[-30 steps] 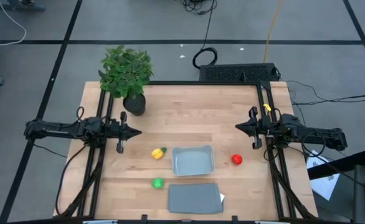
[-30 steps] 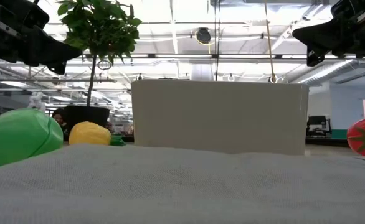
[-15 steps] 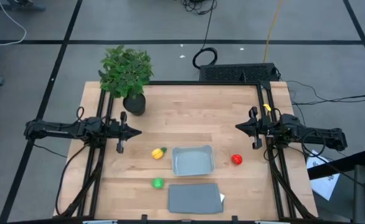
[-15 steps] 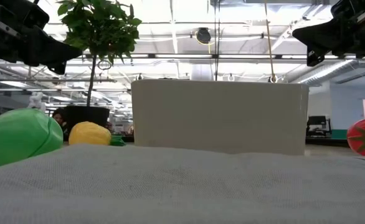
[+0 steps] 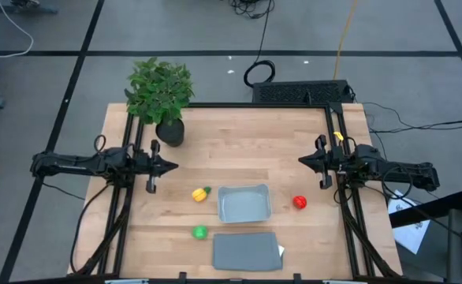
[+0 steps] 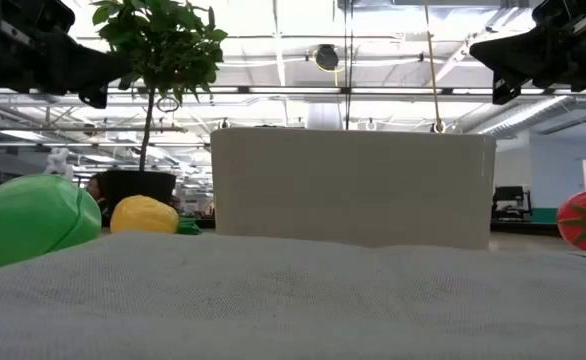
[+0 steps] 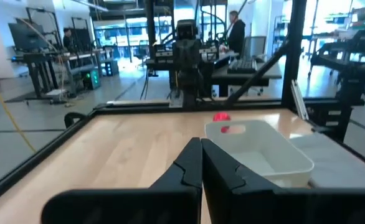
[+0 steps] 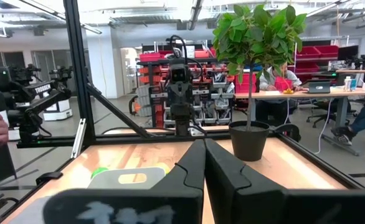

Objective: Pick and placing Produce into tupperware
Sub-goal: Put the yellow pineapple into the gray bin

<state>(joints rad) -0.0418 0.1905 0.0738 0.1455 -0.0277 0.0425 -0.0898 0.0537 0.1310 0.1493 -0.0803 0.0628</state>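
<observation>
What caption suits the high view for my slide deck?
Both arms wait at the table's sides; yellow, green and red produce lie around the empty tupperware.

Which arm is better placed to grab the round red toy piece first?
Right. The round red toy piece lies right of the light grey-blue plastic tray, near the right gripper. The left gripper is across the table.
</observation>
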